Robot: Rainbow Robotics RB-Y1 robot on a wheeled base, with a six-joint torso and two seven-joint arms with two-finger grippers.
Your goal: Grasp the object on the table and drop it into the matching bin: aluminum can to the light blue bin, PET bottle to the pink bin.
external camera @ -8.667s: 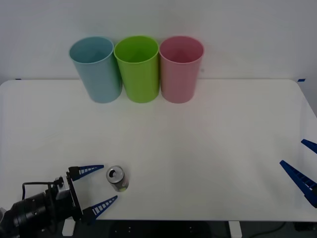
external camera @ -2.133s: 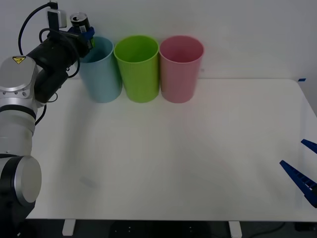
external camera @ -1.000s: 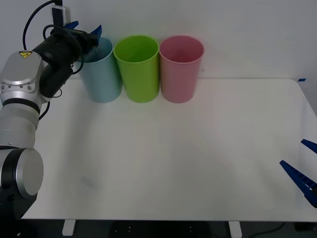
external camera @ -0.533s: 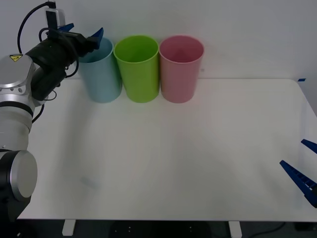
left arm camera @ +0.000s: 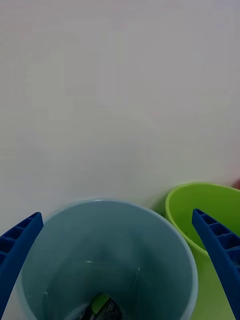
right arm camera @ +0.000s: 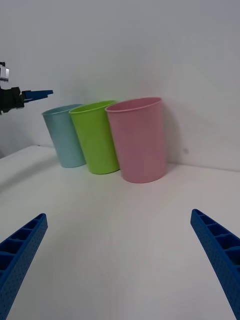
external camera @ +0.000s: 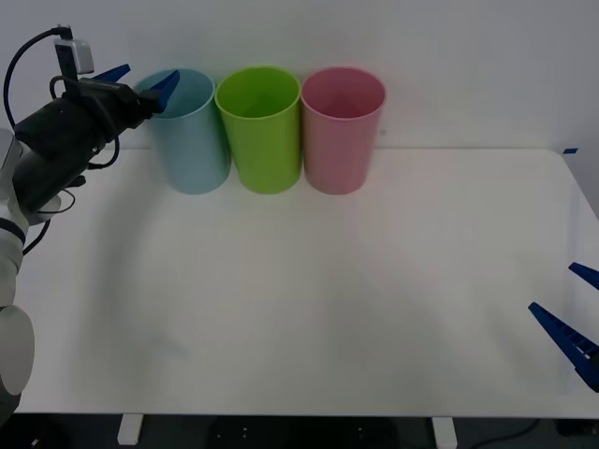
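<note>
Left wrist view: aluminum can (left arm camera: 102, 307) lies inside light blue bin (left arm camera: 165, 240), left gripper (external camera: 138, 79) released above.

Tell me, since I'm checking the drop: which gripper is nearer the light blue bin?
Left. The left gripper hangs open beside the light blue bin rim; the right gripper sits far across the table.

A robot test lab, by its look. A bare white counter (external camera: 374, 309) stands against a plain white wall (external camera: 468, 65). Three plastic bins (external camera: 265, 131) line the counter's far edge.
</note>
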